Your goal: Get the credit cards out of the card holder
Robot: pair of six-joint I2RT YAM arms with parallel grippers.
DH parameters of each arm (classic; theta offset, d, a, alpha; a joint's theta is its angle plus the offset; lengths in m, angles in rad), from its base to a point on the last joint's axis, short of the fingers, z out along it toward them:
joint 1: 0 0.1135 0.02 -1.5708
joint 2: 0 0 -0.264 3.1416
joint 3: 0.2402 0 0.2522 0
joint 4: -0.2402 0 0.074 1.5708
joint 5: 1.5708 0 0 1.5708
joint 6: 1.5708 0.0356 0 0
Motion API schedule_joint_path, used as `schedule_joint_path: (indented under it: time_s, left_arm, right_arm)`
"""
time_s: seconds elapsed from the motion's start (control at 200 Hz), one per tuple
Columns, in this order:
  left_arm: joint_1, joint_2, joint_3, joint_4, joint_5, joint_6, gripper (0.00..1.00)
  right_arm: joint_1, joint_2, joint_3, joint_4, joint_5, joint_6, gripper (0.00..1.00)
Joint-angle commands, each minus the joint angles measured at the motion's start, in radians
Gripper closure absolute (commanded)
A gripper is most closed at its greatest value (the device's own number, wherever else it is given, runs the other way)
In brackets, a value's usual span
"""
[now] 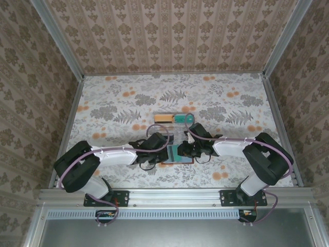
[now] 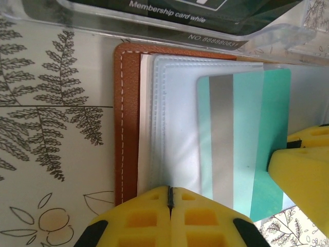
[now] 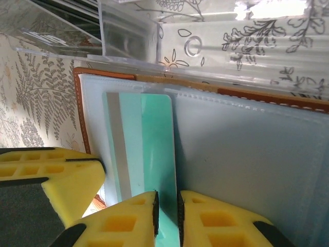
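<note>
The floral table (image 1: pixel 103 103) carries everything. In the top view the left arm (image 1: pixel 115 154) and right arm (image 1: pixel 231 146) reach in from 8 and 4 o'clock and meet at its middle. The card holder (image 2: pixel 126 128) lies open and flat there, largely hidden under the wrists from above. The wrist views show its brown stitched rim and grey-blue pockets.

At 12 o'clock from the holder, touching its far edge, sits a clear tray (image 2: pixel 277 36). The left wrist view shows a black card (image 2: pixel 169 10) with white lettering inside it. The right wrist view shows mostly bare clear plastic there.

Farther toward 12 o'clock, the top view has an orange card (image 1: pixel 163 118) and a second teal card (image 1: pixel 183 118) side by side in the clear tray.

A teal card (image 3: pixel 149 139) with a silver stripe stands partly out of a pocket of the holder. The right gripper (image 3: pixel 167 211) has its near end between both pads, at 6 o'clock in its own view.

The left gripper (image 2: pixel 169 203) has its pads clenched together with only a thin seam and nothing seen between them. Its tips are at the holder's near edge, just beside the teal card.
</note>
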Motion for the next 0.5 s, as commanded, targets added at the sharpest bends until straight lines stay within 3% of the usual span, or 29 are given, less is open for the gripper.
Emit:
schedule_joint_path:
  time_s: [0.0,0.275,0.495]
  left_arm:
    - [-0.007,0.028,0.006,-0.048,-0.009,0.001,1.00]
    - [-0.008,0.009,-0.007,-0.060,-0.021,-0.005,1.00]
    - [-0.007,-0.016,-0.025,-0.069,-0.032,-0.009,1.00]
  right_arm:
    - [-0.005,0.031,-0.021,0.036,-0.022,0.023,0.79]
    - [-0.014,0.019,-0.049,0.037,-0.008,0.031,0.97]
    - [-0.040,-0.024,-0.098,0.029,0.000,0.028,0.98]
